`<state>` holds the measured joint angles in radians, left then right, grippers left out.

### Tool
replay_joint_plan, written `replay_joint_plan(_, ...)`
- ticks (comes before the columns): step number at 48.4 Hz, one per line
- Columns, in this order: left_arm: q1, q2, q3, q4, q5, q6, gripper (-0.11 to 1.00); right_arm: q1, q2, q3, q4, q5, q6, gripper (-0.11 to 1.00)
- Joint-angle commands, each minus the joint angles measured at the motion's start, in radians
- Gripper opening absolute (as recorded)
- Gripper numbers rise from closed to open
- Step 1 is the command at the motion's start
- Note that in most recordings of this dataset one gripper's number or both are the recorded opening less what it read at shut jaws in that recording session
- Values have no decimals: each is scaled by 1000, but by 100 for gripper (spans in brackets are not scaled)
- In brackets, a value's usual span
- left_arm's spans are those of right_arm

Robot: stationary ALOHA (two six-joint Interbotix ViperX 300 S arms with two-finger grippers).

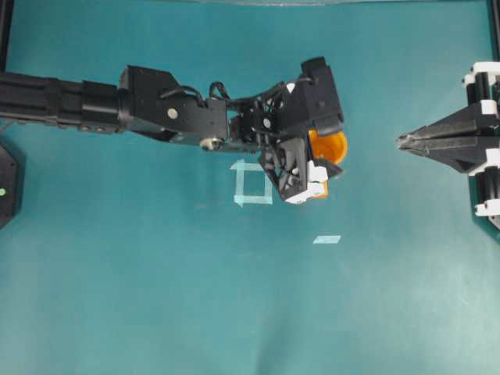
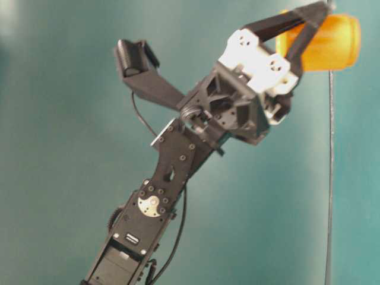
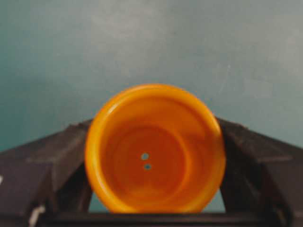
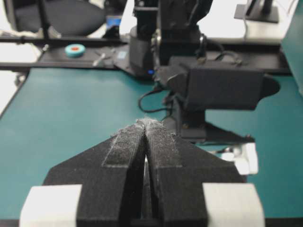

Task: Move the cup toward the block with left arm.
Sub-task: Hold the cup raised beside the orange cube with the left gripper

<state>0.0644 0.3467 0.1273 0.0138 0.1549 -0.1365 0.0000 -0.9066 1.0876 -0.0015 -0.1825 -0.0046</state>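
My left gripper [image 1: 334, 152] reaches over the middle of the teal table and is shut on the cup [image 1: 328, 144]. The cup is yellow-orange and sits upright between the black fingers [image 3: 52, 161]. In the left wrist view the cup [image 3: 154, 149] fills the gap, its orange inside facing the camera. The table-level view shows the cup [image 2: 329, 41] held off the table. A small orange patch, which seems to be the block [image 1: 323, 190], peeks out by the lower finger's white tip, mostly hidden. My right gripper [image 1: 400, 141] rests shut at the right edge, its pads [image 4: 128, 142] pressed together.
A pale blue tape square outline [image 1: 252, 183] lies just left of the left gripper. A short pale tape strip [image 1: 326, 239] lies below it. The left arm's black body [image 4: 213, 85] stands ahead in the right wrist view.
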Motion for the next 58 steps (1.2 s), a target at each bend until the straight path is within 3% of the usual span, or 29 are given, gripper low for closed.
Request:
replay_joint_plan(1, -9, -20, -26, 3, -9, -2, 69, 2, 0, -32, 0, -5, -2, 0)
replay_joint_plan(58, -28, -17, -29, 3, -25, -3, 69, 0, 2, -32, -2, -8, -2, 0)
